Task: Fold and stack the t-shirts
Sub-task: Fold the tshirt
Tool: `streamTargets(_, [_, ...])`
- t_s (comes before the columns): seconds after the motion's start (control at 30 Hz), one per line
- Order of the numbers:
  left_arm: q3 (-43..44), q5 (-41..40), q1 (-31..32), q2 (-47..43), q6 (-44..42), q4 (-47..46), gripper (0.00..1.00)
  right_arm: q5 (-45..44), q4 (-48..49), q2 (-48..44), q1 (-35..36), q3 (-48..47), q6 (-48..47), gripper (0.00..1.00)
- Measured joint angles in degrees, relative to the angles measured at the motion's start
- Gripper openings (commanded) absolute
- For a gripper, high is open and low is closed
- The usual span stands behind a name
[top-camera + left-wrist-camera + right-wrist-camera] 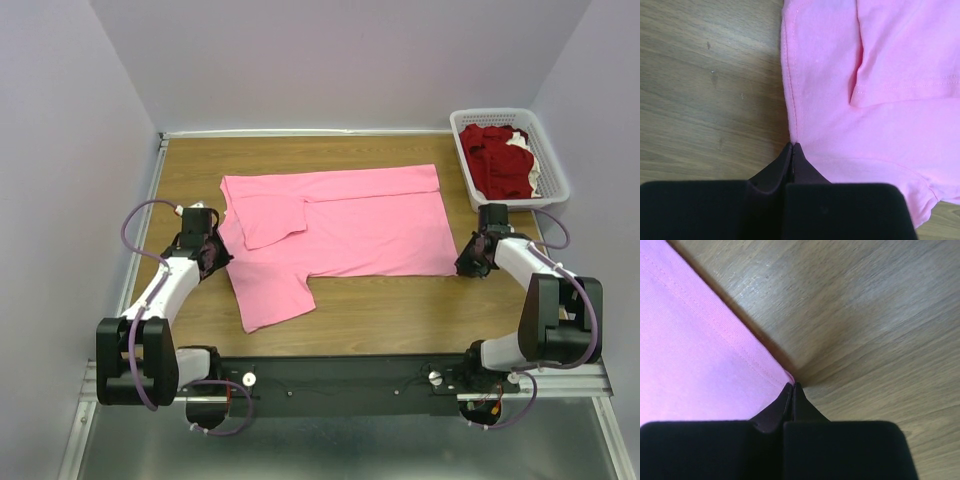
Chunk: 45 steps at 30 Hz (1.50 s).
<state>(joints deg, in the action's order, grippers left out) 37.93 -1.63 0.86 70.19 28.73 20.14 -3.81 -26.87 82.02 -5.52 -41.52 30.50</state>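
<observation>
No legible text, label, brand, number or sign in any view; pink t-shirt (pixel 340 225) plain, unprinted.

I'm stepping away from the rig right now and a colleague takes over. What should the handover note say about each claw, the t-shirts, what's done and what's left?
Left claw: shut on the pink t-shirt at its left edge.
Right claw: shut on its near right corner.
The pink t-shirt lies on the table, one sleeve folded over the body. The dark red t-shirts sit heaped in the white basket, far right.
Done: first fold on the pink one only.
Left: finish folding it, fold the red ones, stack all.
</observation>
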Motion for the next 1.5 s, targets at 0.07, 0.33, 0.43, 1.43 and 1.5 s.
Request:
streamTargets(0.07, [0.0,0.24,0.0,-0.24,-0.02,0.48,0.0,0.0,-1.09,0.0,-0.15,-0.48,-0.35,0.01])
streamTargets(0.33, [1.64,1.9,-1.79,-0.9,-0.26,2.84,0.0,0.7,-6.71,0.0,-0.22,-7.85,-2.1,0.01])
streamTargets(0.43, [2.78,2.58,-1.99,-0.81,-0.63,3.1,0.0,0.79,-7.65,0.42,-0.22,-12.26,-2.82,0.01])
streamTargets(1.43, [17.88,9.25,-5.44,16.22,-0.81,-0.9,0.0,5.7,-9.68,24.26,-0.22,-41.16,-6.34,0.01])
streamTargets(1.5, [18.05,9.33,-5.6,16.72,-0.81,-1.27,0.0,6.12,-9.7,24.9,-0.22,-42.12,-6.4,0.01])
